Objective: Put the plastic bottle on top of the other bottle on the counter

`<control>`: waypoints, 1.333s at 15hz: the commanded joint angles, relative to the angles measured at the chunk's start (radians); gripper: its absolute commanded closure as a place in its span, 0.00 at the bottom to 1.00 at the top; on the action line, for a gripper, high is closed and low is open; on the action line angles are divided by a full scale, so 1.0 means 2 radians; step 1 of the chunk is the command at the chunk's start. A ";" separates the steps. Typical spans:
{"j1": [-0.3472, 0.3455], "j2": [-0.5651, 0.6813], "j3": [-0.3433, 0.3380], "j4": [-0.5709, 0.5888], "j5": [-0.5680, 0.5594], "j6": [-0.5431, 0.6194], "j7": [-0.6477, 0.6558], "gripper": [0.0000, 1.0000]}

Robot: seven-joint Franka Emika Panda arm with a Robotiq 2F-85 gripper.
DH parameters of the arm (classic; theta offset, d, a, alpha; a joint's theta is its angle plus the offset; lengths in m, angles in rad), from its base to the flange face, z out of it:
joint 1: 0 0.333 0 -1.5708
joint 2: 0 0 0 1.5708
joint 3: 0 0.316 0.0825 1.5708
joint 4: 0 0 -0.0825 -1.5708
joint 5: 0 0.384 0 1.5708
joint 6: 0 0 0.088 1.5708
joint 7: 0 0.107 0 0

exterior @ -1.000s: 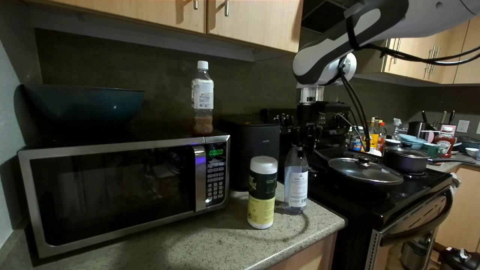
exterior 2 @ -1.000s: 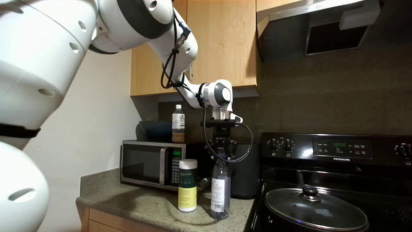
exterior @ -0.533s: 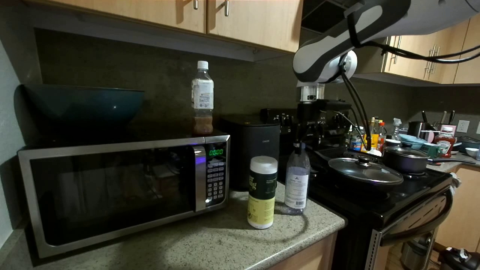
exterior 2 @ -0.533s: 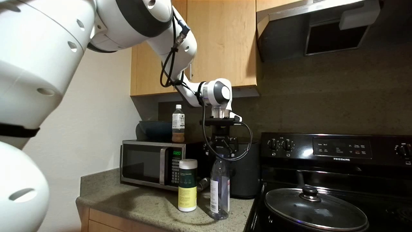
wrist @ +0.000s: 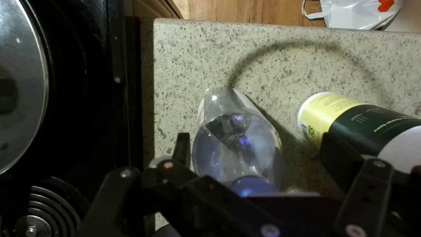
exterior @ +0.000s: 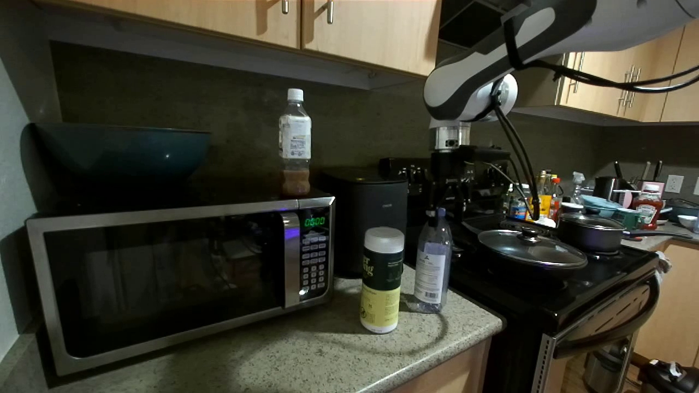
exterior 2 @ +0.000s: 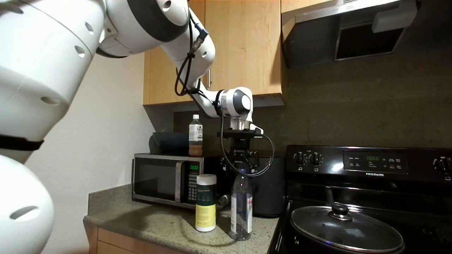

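Upright on the speckled tabletop, toward the stove: clear plastic bottle with pale label. Just beside but apart: white-lidded canister, dark green over yellow, taken as the other bottle. Out of the job, most likely: bottle of brown liquid, up on the microwave.

Seen in the wrist view: gripper spread wide, aimed down at the plastic bottle, with a finger to either side of the blue-violet cap; nothing held, by the look of it. Contact at the fingers: not clear.

Step in hand, as judged: lining up for the grasp. No lift or stacking yet.

Next: centre the cap, close on cap or neck, gently for thin plastic. Then raise well clear of the canister lid, move across, set the base flat and central before letting go. Likely to topple if released off-centre.
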State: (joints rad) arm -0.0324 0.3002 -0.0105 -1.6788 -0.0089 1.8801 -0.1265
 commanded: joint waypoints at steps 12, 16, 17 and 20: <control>-0.006 0.033 0.007 0.042 0.000 -0.008 -0.053 0.27; -0.004 0.036 0.005 0.049 -0.002 -0.019 -0.041 0.52; -0.004 0.036 0.005 0.050 -0.002 -0.021 -0.040 0.58; -0.004 0.036 0.005 0.053 0.000 -0.030 -0.039 0.74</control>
State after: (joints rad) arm -0.0346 0.3659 -0.0034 -1.5951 -0.0090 1.8531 -0.1976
